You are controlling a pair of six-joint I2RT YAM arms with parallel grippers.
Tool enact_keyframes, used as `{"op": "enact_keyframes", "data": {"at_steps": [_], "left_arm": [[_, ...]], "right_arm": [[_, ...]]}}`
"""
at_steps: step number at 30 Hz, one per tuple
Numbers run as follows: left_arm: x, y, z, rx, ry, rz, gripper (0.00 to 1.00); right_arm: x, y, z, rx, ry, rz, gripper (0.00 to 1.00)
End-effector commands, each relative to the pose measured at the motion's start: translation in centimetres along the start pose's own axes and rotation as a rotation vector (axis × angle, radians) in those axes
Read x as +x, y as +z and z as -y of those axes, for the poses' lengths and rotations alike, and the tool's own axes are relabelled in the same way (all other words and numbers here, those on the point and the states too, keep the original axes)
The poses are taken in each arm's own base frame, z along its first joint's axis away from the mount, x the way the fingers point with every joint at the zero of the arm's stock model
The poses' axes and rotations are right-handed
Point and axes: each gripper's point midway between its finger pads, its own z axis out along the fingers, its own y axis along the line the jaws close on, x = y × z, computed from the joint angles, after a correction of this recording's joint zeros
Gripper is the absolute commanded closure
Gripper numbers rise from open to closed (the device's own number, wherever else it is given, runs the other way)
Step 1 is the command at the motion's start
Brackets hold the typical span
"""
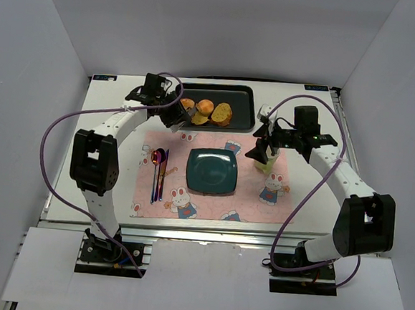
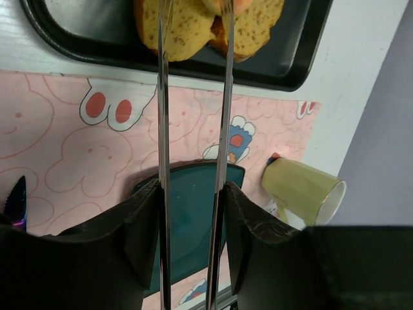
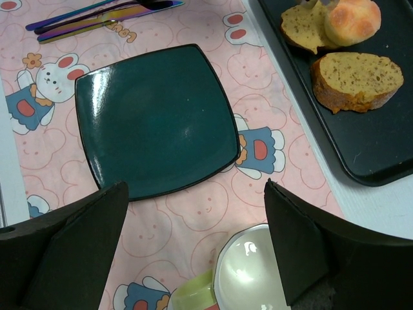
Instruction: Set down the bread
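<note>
Bread (image 1: 205, 109) — a few golden pieces bunched in the left half of the black tray (image 1: 242, 100) at the far side of the surface, none yet on the dark-green plate (image 3: 155, 116). My left claw (image 2: 192, 190) is clamped on a pair of thin metal tongs (image 2: 161, 129), its fingers pressing the two blades from outside. The blades stand apart and reach out over the bread, but their tips run off the top of the wrist view, so I can't tell whether a piece sits between them. Right claw (image 3: 195, 187) is spread wide, grasping nothing, hovering over a pale green cup (image 3: 248, 271) just beside the plate. Worries: the blades cross two overlapping pieces — closing here could pinch both or catch only an edge, and a slice held by a corner would likely pivot and drop onto the placemat (image 1: 211, 205) in transit. A low carry could snag the tray's rim. The blades look slick and narrow, so too light a squeeze may let the bread slip.
</note>
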Motion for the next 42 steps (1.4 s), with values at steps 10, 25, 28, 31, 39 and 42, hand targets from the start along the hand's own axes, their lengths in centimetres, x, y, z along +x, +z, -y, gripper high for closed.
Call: {"op": "enact_keyframes", "data": {"at_steps": [10,25,28,31,39,42], "left_arm": [[-0.5,-0.5,2.3,0.075,0.010,0.013,0.48],[-0.2,0.3,2.7,0.115,-0.048,0.004,0.47],[0.0,0.8,2.5,0.115,-0.056,-0.009,0.47],[0.2,1.1,2.3,0.110,-0.062,-0.021,0.47],[0.1,1.0,2.8,0.141,-0.068,-0.022,0.57],[-0.3,0.4,3.6,0.175,-0.068,-0.001,0.72]], "right_arm": [[-0.6,-0.4,-0.2,0.004,-0.018,0.029,0.11],[-0.8,-0.5,-0.2,0.001,-0.023,0.033,0.11],[-0.7,-0.6,-0.2,0.003,-0.022,0.034,0.11],[-0.8,-0.6,-0.1,0.006,-0.024,0.036,0.11],[-0.8,-0.6,-0.2,0.003,-0.017,0.038,0.11],[-0.9,-0.7,-0.2,0.004,-0.019,0.039,0.11]]}}
